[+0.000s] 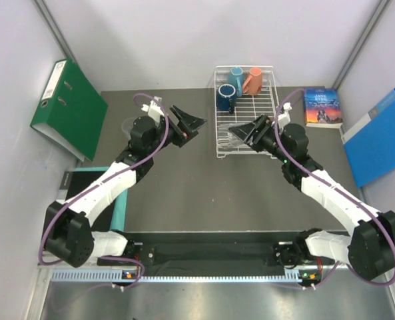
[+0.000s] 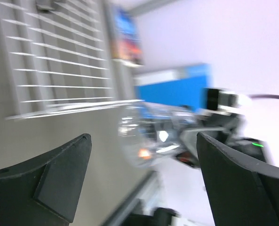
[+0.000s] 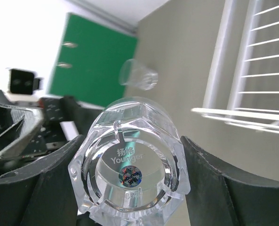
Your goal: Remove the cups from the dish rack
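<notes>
The white wire dish rack (image 1: 267, 107) stands at the back centre. In it are a light-blue mug (image 1: 236, 76), an orange mug (image 1: 253, 81) and a dark-blue mug (image 1: 225, 99). My right gripper (image 1: 246, 133) is shut on a clear glass (image 3: 130, 165) at the rack's near left corner, its base facing the right wrist camera. A second clear glass (image 1: 127, 125) sits on the table at the left, also in the right wrist view (image 3: 138, 75). My left gripper (image 1: 189, 124) is open and empty, left of the rack. Its blurred view shows the held glass (image 2: 144, 136) beyond its fingers (image 2: 59, 174).
A green binder (image 1: 69, 107) leans on the left wall. A book (image 1: 322, 107) and a blue folder (image 1: 377, 137) lie right of the rack. A teal-edged board (image 1: 120, 203) lies by the left arm.
</notes>
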